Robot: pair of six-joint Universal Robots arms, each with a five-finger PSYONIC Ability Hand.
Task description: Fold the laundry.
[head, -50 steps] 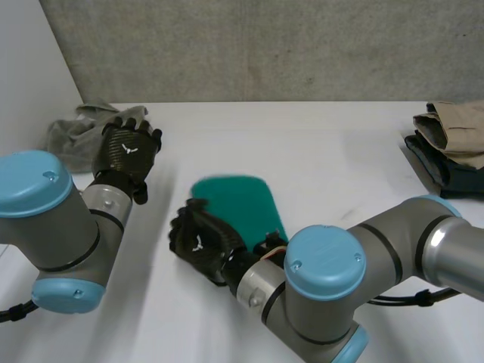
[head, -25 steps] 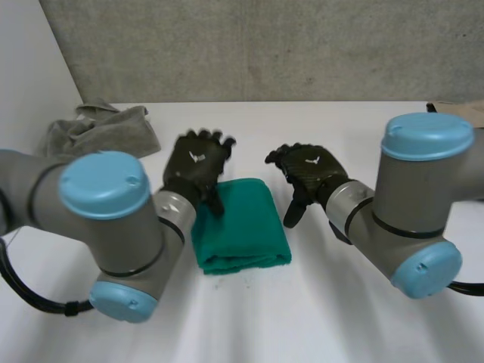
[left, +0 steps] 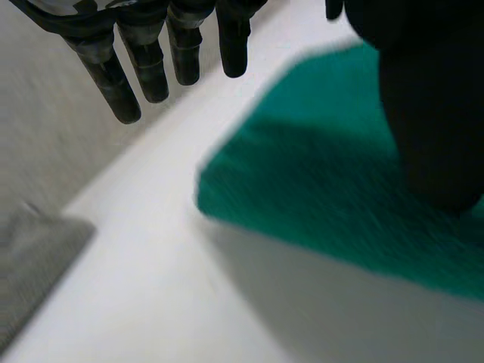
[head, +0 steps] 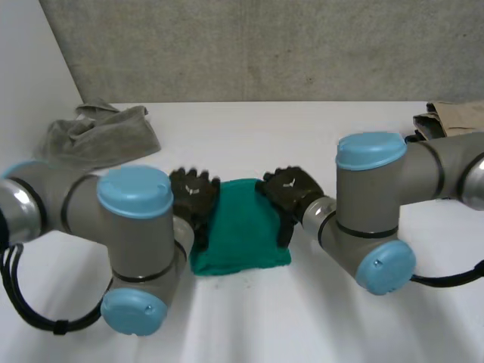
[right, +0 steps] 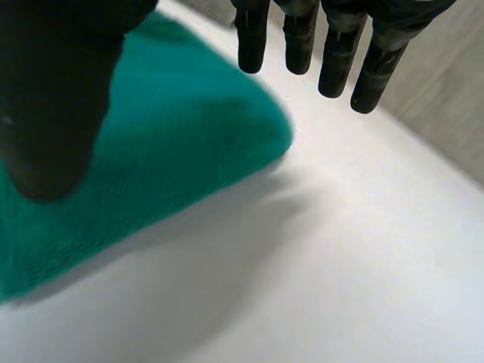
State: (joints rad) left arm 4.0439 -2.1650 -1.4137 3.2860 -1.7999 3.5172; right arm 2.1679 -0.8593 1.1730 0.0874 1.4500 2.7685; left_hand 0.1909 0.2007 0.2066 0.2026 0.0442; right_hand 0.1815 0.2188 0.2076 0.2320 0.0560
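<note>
**Head view.** The cloth [head: 242,238], green and already folded, lies near the middle of the surface [head: 325,144]. The left hand [head: 193,198] sits at the cloth's left edge and the right hand [head: 290,193] at its right edge, both toward its far corners. A grey cloth [head: 98,136] lies crumpled well apart on the cloth's far-left side. A pile [head: 452,115] of folded garments lies well apart on its far-right side.

**Left wrist view.** The left hand [left: 151,68] is open. Its fingers are straight and reach past the cloth's [left: 325,189] corner over bare surface, and its thumb is over the cloth.

**Right wrist view.** The right hand [right: 53,98] is likewise open, with straight fingers beyond the cloth's [right: 174,128] corner and the thumb above the cloth.

**Assessment.** The step appears to be taking both side edges for a further fold.
- Both hands should come down level and together.
- Each hand should pinch through all layers at matching places on its edge, so the cloth lifts square and the stack does not shear.

**Not established.**
- Whether either thumb touches the cloth cannot be told.
- The number of layers in the cloth is not discernible.
- The left hand [head: 136,227] covers part of the cloth's left edge.
- The right arm [head: 378,197] cuts off part of the pile.
</note>
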